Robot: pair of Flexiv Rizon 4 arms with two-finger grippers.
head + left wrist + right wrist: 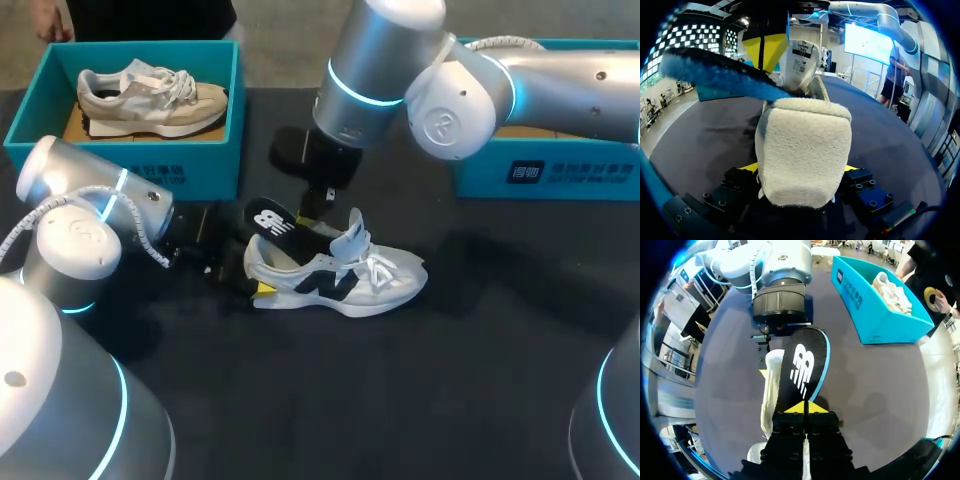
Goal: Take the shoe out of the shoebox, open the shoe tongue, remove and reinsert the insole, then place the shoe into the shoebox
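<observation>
Beige shoe (150,98) in spare box (130,165)

The shoe (802,150) has a nubbly, fleece-like cloth heel. The insole (802,367) is matt black above, fuzzy blue beneath.

The shoe (802,150) stands on the dark table (900,145) with its pale, fuzzy heel towards the camera. The left gripper (800,172) grips that heel, one yellow-tipped finger (751,167) pressed to each side of it. Beyond the heel the tongue (802,60) stands upright, its printed label showing. A blue insole (715,75) slants up and out of the shoe's opening, off to one side. Above the shoe, the right gripper (767,47) holds its yellow tips shut beside the insole.
</observation>
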